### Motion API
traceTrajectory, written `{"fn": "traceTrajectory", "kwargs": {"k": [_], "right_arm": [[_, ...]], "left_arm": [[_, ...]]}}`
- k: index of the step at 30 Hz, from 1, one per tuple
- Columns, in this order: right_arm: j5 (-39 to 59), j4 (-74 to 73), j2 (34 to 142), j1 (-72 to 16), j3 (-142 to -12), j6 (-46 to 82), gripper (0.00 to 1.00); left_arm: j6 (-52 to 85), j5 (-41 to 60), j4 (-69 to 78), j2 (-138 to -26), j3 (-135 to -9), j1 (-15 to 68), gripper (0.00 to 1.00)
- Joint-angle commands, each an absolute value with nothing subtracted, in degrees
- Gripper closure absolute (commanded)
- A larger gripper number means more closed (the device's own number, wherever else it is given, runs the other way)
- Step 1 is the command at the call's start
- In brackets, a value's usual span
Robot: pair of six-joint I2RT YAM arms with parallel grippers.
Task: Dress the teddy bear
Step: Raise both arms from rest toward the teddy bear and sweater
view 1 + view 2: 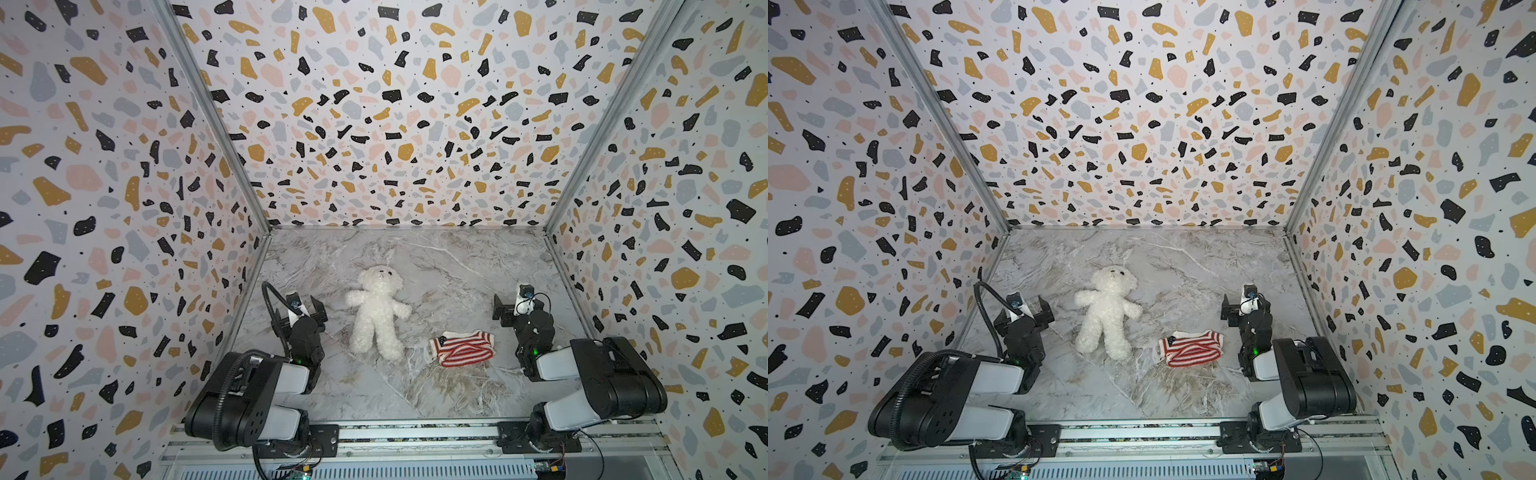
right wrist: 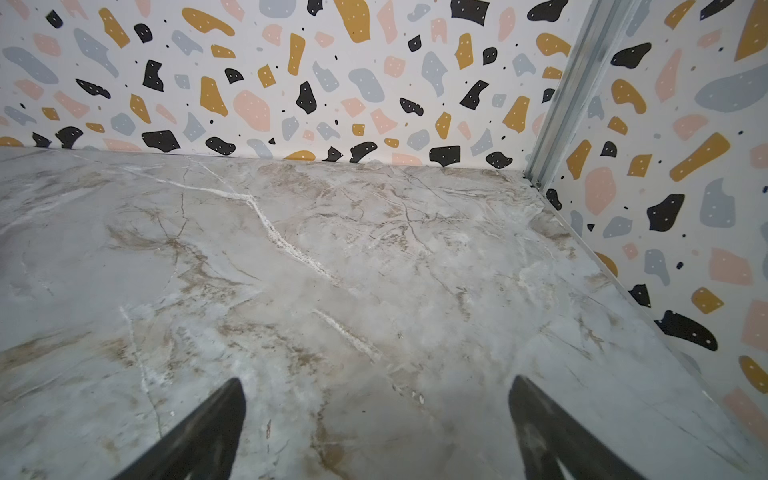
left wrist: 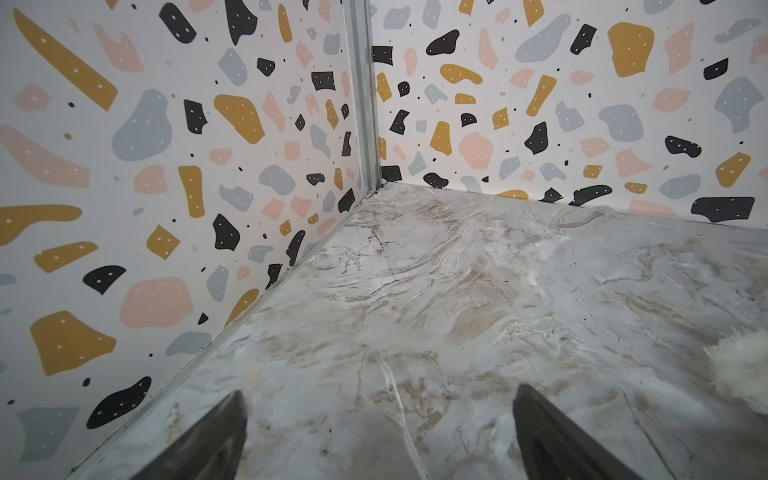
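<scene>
The teddy bear [image 1: 376, 316] [image 1: 1106, 311], white and fluffy, lies face up on the marble table with its head toward the back wall and its limbs spread. Just right of its legs, a red-and-white striped knit top [image 1: 463, 349] [image 1: 1192, 349] with a navy patch lies crumpled. My left gripper [image 1: 297, 311] [image 1: 1023, 316] [image 3: 380, 390] hovers left of the bear, open and empty. In the left wrist view, a bit of the bear's fur [image 3: 739, 365] shows at the edge. My right gripper [image 1: 519, 305] [image 1: 1246, 307] [image 2: 377, 379] stands open and empty, right of the top and farther back.
Terrazzo-patterned walls [image 1: 124, 249] [image 1: 665, 249] close in the marble table [image 1: 436, 266] on the left, the right and the back. A metal rail [image 1: 415, 434] carrying both arm bases runs along the front edge.
</scene>
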State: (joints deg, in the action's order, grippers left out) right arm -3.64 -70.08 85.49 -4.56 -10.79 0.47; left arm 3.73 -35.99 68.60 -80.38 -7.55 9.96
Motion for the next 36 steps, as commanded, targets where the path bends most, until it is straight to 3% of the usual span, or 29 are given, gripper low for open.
{"fn": "traceTrajectory", "kwargs": {"k": [1, 36], "right_arm": [[-3.4, -69.7, 85.1, -4.5, -12.4, 0.0, 0.01], [-3.0, -66.4, 83.3, -4.7, -13.4, -0.6, 0.01]], "left_arm": [[4.0, -36.0, 70.3, -79.7, -8.4, 9.8, 0.00], [3.9, -36.0, 70.4, -79.7, -8.3, 9.8, 0.00]]}}
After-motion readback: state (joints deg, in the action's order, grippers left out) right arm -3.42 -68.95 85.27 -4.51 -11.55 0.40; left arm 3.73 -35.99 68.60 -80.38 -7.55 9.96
